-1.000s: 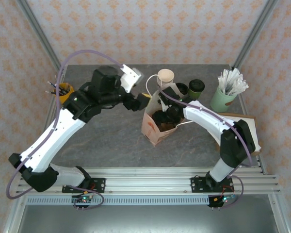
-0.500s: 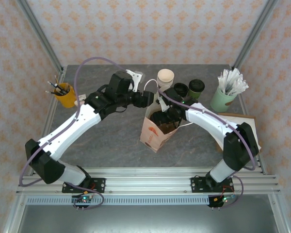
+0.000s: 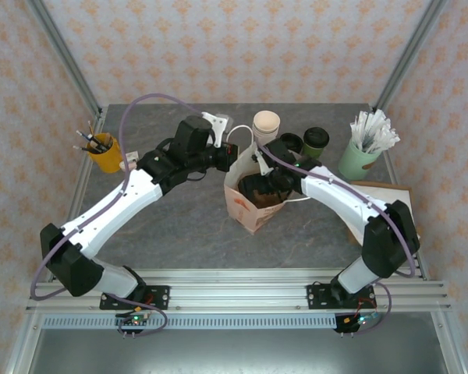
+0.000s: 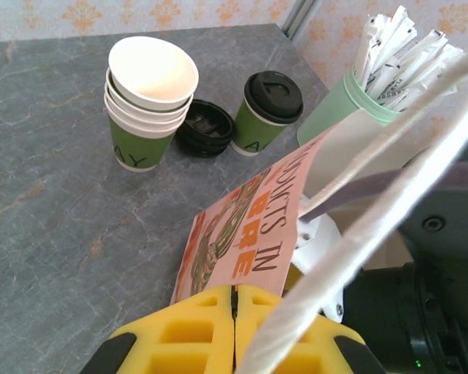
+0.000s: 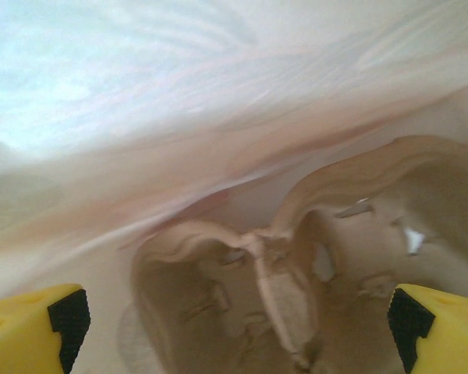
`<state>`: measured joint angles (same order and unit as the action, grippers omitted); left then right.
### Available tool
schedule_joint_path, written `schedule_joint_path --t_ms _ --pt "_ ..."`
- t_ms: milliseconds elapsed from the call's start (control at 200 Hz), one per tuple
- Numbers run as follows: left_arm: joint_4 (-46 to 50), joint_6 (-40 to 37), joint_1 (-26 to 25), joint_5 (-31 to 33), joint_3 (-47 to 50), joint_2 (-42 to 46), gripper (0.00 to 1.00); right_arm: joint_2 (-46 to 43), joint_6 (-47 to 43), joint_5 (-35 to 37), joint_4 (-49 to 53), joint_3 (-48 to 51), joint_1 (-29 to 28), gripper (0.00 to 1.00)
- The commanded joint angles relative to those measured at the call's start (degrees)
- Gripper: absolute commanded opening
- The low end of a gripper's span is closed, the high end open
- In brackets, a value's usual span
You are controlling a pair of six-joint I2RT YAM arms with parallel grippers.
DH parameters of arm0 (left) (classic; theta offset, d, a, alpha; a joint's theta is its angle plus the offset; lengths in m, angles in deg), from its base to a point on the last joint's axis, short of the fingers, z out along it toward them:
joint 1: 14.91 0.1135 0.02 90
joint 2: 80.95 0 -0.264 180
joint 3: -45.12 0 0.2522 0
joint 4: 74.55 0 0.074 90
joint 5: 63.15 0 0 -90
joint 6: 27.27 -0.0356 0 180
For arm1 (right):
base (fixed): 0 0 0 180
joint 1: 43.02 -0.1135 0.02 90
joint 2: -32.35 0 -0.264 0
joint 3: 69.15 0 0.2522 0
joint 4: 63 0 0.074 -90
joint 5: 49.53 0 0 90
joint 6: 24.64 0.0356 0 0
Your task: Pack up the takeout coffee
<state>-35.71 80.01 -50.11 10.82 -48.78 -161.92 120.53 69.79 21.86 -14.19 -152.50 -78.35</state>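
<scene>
We see a grey table (image 3: 179, 226) with a paper bag (image 3: 246, 206) standing mid-table. Our left gripper (image 4: 234, 300) pinches the bag's rim. Our right gripper (image 5: 235, 318) sits inside the bag, fingers spread wide. The lidded takeout coffee (image 4: 267, 113) stands behind the bag, near the stacked cups (image 4: 148, 109).

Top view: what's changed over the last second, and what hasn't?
The left arm swung in to the paper bag, and the left jaws closed on its rim. The right jaws stay inside the bag, open. The takeout coffee, cup stack and stick cup stayed put.
</scene>
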Motion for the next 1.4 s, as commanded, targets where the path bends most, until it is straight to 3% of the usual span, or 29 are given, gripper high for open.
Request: schedule_joint_path --t_ms 0,140,240,480,776,876,1006,1206,1396 --pt "2.9 -1.5 0.0 1.4 0.9 1.4 0.01 -2.4 0.4 -0.3 -3.6 -0.3 -0.2 0.99" --pt "4.2 1.9 0.0 3.2 0.4 0.8 0.00 -3.6 0.6 -3.8 -5.1 0.2 -0.2 1.00" --pt "4.9 5.3 0.0 7.2 0.3 0.7 0.00 -6.0 -5.6 -7.2 -7.0 3.2 -0.2 0.99" --pt "10.8 8.3 -1.7 9.4 -6.9 -2.6 0.00 -9.0 -13.3 -10.0 -5.5 5.2 -0.2 0.98" --pt "17.8 9.0 -4.2 11.5 -17.0 -10.3 0.00 -8.4 -10.5 -13.2 -9.9 4.0 -0.2 0.98" --pt "18.4 9.3 -5.0 12.8 -17.1 -11.2 0.00 -8.0 -9.7 -12.3 -7.1 0.4 -0.2 0.98" --pt "15.9 11.9 -5.5 14.5 -15.0 -10.1 0.00 -8.2 -9.1 -9.7 -2.0 0.6 -0.2 0.98" --pt "11.1 9.6 -7.0 13.8 -14.0 -9.8 0.00 -11.8 -11.8 -5.7 1.7 2.4 -0.2 1.00" --pt "0.4 2.1 -10.1 16.3 -9.8 -9.5 0.00 -14.5 -16.3 -7.0 1.1 5.0 -0.2 1.00"
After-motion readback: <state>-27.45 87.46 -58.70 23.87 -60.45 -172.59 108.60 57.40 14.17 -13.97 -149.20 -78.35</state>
